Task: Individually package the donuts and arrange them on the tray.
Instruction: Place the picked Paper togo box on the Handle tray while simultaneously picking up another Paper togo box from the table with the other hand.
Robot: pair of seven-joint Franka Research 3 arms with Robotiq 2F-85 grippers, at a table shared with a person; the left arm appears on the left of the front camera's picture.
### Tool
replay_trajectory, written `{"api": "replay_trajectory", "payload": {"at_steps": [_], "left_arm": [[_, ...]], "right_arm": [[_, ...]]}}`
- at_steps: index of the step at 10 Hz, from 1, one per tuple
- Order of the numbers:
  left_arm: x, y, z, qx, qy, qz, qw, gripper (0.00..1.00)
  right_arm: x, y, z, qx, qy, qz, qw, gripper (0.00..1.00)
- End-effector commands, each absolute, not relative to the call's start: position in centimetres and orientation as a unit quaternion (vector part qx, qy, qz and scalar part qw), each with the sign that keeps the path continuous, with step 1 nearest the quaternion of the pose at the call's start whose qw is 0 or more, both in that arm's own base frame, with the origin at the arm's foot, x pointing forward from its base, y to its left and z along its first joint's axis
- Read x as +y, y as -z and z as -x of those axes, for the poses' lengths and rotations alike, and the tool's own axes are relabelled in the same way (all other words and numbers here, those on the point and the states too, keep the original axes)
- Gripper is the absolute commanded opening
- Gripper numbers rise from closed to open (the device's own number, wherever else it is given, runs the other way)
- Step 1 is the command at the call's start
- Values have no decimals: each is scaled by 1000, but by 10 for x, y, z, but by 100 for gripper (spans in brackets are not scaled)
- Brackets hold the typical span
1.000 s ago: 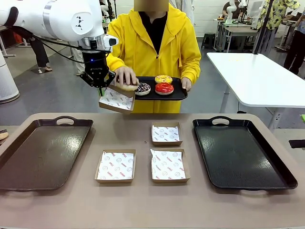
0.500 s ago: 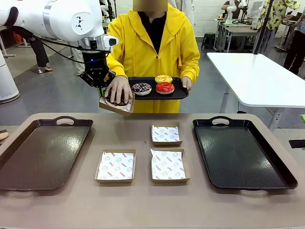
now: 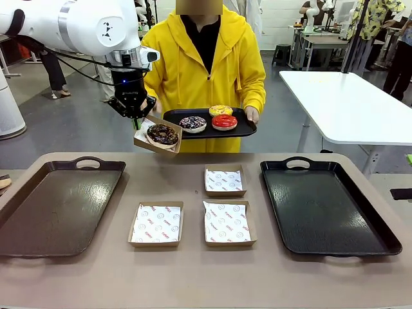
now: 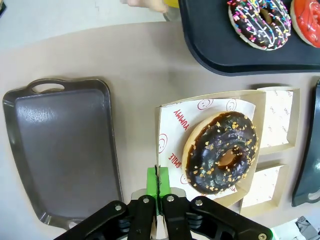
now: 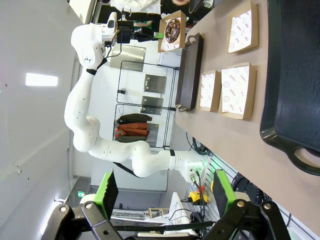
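Pinching the cardboard box by its rim, the left gripper held the dark chocolate donut aloft near the table's far edge; level carriage would keep it seated. The right gripper gaped.

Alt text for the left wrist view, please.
The left hand, shut, pinches the edge of a paper-lined box holding a chocolate donut over the table. At top right a black tray carries a sprinkled donut and a red donut; a brown tray lies at left.
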State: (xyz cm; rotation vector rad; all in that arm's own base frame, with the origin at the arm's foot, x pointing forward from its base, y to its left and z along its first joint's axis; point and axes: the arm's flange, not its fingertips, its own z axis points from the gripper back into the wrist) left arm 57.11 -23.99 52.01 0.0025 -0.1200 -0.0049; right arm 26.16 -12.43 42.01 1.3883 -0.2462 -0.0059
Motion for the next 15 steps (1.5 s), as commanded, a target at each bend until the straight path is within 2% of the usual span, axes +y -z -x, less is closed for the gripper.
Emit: {"api": "replay_trajectory", "payload": {"at_steps": [1, 4, 5, 11, 15], "left_arm": [[-239, -521, -570, -60, 2, -2, 998, 0], [-239, -521, -570, -60, 2, -2, 998, 0], [-240, -520, -571, -60, 2, -1, 998, 1], [-149, -531, -515, -36, 37, 6, 999, 1], [-73, -511, -508, -32, 0, 21, 999, 1]], "right_arm": [[-125, -420, -261, -114, 1, -641, 759, 100], [-124, -420, -262, -113, 3, -638, 762, 100], [-116, -428, -273, -131, 2, -605, 785, 100], [-29, -518, -386, -113, 27, -474, 873, 100], [69, -503, -447, -117, 16, -357, 926, 100]]}}
